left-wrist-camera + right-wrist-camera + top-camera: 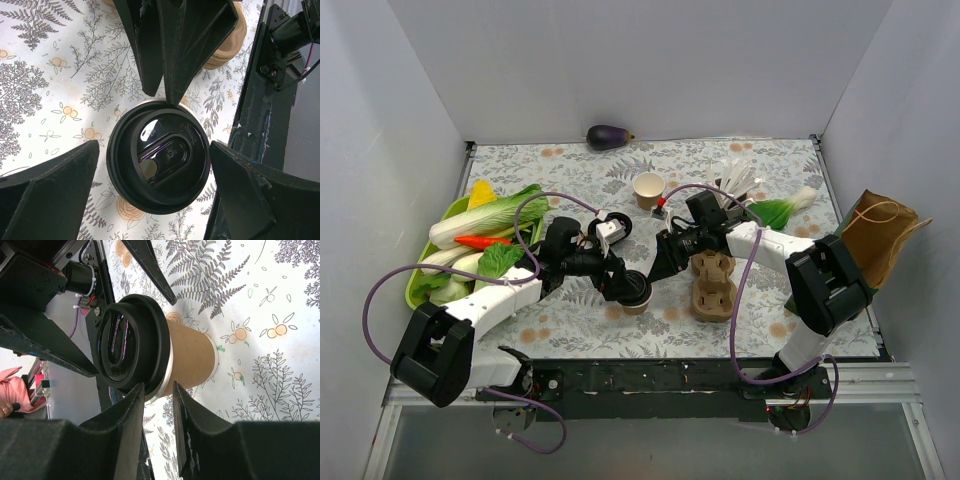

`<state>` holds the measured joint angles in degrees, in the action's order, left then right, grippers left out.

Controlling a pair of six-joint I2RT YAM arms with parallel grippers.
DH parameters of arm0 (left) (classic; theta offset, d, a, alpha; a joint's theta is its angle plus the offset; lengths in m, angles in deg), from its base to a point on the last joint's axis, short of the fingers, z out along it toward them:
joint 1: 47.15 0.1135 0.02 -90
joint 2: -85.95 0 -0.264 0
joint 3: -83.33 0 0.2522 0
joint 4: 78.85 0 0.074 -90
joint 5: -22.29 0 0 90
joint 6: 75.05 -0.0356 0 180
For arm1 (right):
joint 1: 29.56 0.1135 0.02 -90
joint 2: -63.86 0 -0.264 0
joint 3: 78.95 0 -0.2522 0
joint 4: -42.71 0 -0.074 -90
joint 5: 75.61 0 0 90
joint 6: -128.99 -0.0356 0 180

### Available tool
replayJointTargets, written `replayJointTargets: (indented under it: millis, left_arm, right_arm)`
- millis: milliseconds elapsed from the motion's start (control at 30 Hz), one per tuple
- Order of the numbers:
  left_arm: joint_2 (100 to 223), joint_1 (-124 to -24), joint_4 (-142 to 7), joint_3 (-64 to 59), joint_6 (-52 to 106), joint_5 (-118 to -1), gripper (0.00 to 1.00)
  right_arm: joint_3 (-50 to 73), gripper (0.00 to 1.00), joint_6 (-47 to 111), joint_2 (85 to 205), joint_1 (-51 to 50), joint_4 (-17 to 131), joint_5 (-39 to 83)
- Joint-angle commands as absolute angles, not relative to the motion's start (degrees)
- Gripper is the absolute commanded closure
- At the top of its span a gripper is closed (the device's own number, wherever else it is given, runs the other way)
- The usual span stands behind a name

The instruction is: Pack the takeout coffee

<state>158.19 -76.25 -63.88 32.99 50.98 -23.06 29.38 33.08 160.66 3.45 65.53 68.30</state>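
Takeout coffee (192, 352) stands upright on the fern-print tabletop (570, 165), near the front edge, roughly midway between your two arms; black lid (159, 159) is seated on the tan cup, a thin white lip showing just under its skirt

Your left gripper (155, 146) reaches in at a steep tilt from the left toward the lid; jaws spread wide, one finger either side of the lid's rim, with bare tabletop visible between each finger and the lid; no contact seen

Your right gripper (158, 390) comes in from the side at rim height; jaws drawn close and nipped on the edge of the coffee, one fingertip against the lid's skirt, the other against the cup wall just below the white lip; in the left wrist view the two fingers (150, 55) converge to a point at the lid's far rim

Just right of the coffee: two brown pulp cup carriers (713, 285); the nearer one sits beside the right gripper

Further back: an open tan cup (648, 189) with no lid; an eggplant (609, 137) against the rear wall

Left edge: green tray (417, 290) heaped with vegetables; right edge: brown paper bag (880, 235), leaning, well apart from the coffee
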Motion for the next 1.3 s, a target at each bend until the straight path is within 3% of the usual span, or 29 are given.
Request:
replayJointTargets:
  millis: [0,433,867,1267]
  left_arm:
    - [157.14,-76.41,-64.66,31.78,50.9,-22.18,0.07]
    - [155.82,-74.75,-59.65,26.25,47.74,-26.13,0.07]
    - [154.86,-71.49,-56.48,25.54,47.73,-41.94,0.13]
    - [152.92,-71.4,-54.11,29.84,47.91,-42.39,0.15]
  right_arm:
    - [26.73,0.63,34.5,158.43,3.31,66.14,68.36]
    - [27.08,0.63,34.68,158.26,3.22,66.14,68.36]
    - [27.08,0.63,34.95,158.43,3.22,66.14,68.18]
    - [27.52,0.63,34.42,158.43,3.14,65.44,68.27]
